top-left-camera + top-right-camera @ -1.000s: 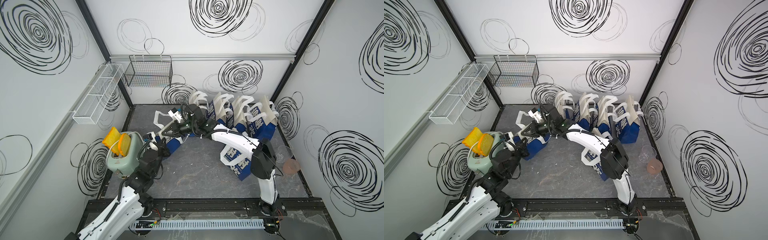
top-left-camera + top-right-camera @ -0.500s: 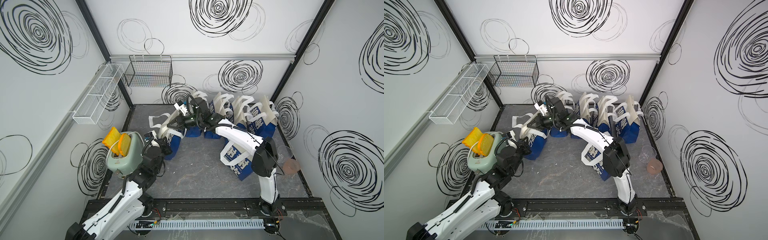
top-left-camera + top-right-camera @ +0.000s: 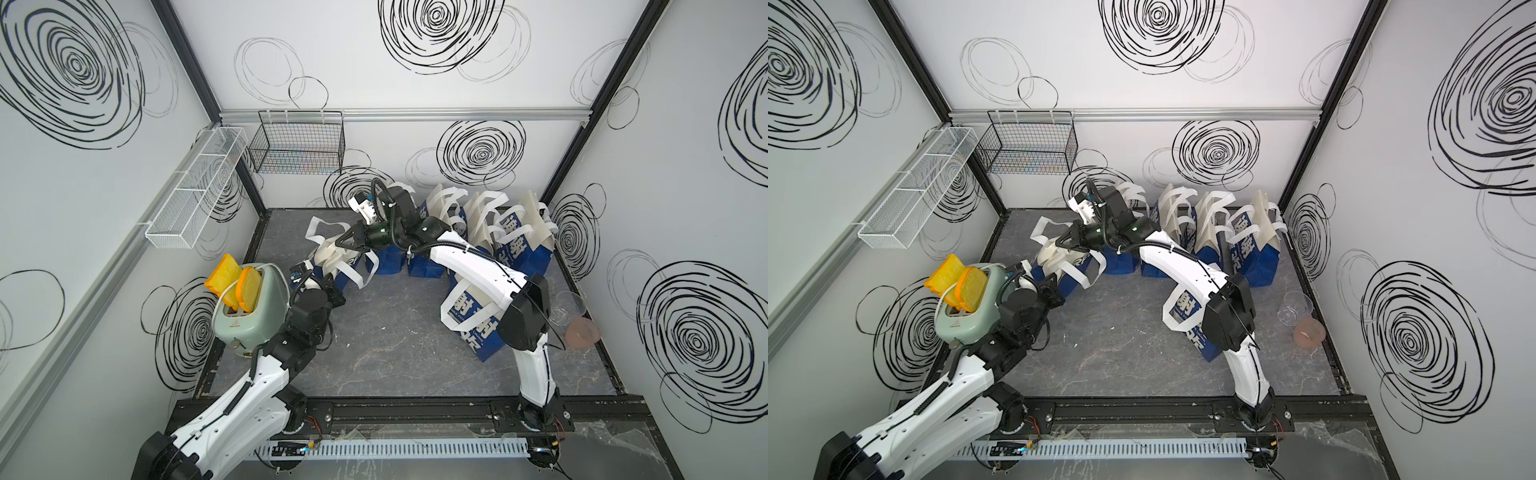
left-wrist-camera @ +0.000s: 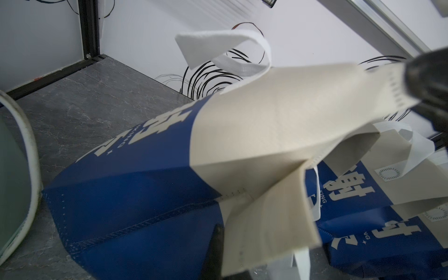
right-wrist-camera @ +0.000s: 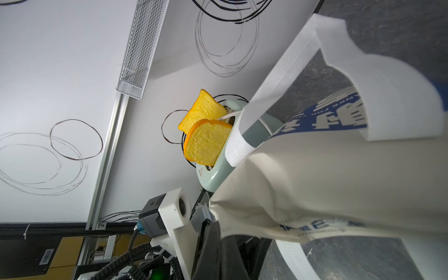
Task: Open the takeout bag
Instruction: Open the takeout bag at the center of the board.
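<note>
the takeout bag (image 5: pixel 339 116) shows "nks for yo" arched over big pale chinese characters, small "king" beside them, and a bag in the back row (image 3: pixel 519 249) reads 謝謝.

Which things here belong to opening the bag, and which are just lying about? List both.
Job: bag; left pincer; right pincer, both shut on its rim.
Lying about: toaster with bread; other bags; cups; wire baskets.
</note>
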Tool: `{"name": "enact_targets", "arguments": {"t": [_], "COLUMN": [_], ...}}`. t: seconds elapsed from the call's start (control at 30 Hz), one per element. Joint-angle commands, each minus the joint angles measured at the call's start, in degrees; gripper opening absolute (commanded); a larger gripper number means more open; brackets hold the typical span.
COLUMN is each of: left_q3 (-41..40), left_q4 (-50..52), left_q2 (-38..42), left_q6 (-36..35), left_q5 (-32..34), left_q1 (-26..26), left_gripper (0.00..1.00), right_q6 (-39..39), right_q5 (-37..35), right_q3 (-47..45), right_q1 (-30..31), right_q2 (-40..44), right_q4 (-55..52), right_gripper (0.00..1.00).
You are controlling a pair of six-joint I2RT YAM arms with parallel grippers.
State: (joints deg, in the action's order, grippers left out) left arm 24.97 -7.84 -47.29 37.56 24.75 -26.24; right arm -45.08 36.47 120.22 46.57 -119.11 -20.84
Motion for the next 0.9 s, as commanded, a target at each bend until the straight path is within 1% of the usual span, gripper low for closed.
{"name": "enact_targets", "arguments": {"t": [0.0, 0.13, 0.23, 0.33, 0.37, 0.4, 0.47, 0.5, 0.57, 0.63, 0.73, 0.87], "left_q3": [-3.4, -2.8, -2.3, -1.8, -1.5, -1.3, -0.7, -0.4, 0.0, 0.3, 0.4, 0.9], "left_q4": [18.8, 19.1, 18.4, 17.0, 16.6, 16.3, 15.9, 15.9, 15.9, 16.0, 15.9, 15.9], "left_q2": [-3.4, -5.1, -5.4, -4.4, -4.1, -4.0, -3.8, -3.8, -3.7, -3.6, -3.2, -2.9], "left_q6": [2.0, 2.0, 2.4, 2.7, 2.7, 2.7, 2.7, 2.7, 2.8, 3.0, 3.8, 5.5], "left_q5": [4.6, 4.1, 3.3, 2.4, 2.0, 1.7, 0.8, 0.5, 0.0, -0.3, -0.9, -2.4], "left_q1": [1.0, 1.0, 1.0, 1.0, 1.1, 1.1, 1.1, 1.1, 1.2, 1.3, 1.8, 3.2], "left_gripper": [0.00, 0.00, 0.00, 0.00, 0.00, 0.00, 0.00, 0.00, 0.00, 0.00, 0.00, 0.00], "right_q6": [4.0, 6.2, 7.6, 5.9, 5.1, 4.3, 2.3, 1.7, 0.7, -0.3, -2.6, -2.7], "right_q5": [-3.7, -4.6, -3.4, 1.0, 2.3, 3.6, 5.0, 5.5, 5.6, 6.0, 6.5, 5.4], "right_q3": [7.8, 11.3, 13.7, 11.3, 10.0, 8.4, 4.2, 2.1, -2.1, -6.0, -10.9, -16.9], "right_q1": [-1.9, -1.3, -1.1, -1.2, -1.2, -1.2, -1.5, -1.7, -2.2, -3.1, -4.6, -5.6], "right_q2": [1.6, 0.3, -1.2, -1.3, -1.3, -0.9, 0.3, 1.1, 3.3, 5.4, 7.3, 9.4], "right_q4": [3.9, 0.5, -1.9, 0.1, 0.6, 1.6, 3.5, 4.7, 6.7, 8.8, 9.5, 7.9], "right_gripper": [0.00, 0.00, 0.00, 0.00, 0.03, 0.10, 0.42, 0.49, 0.70, 0.73, 0.73, 0.67]}}
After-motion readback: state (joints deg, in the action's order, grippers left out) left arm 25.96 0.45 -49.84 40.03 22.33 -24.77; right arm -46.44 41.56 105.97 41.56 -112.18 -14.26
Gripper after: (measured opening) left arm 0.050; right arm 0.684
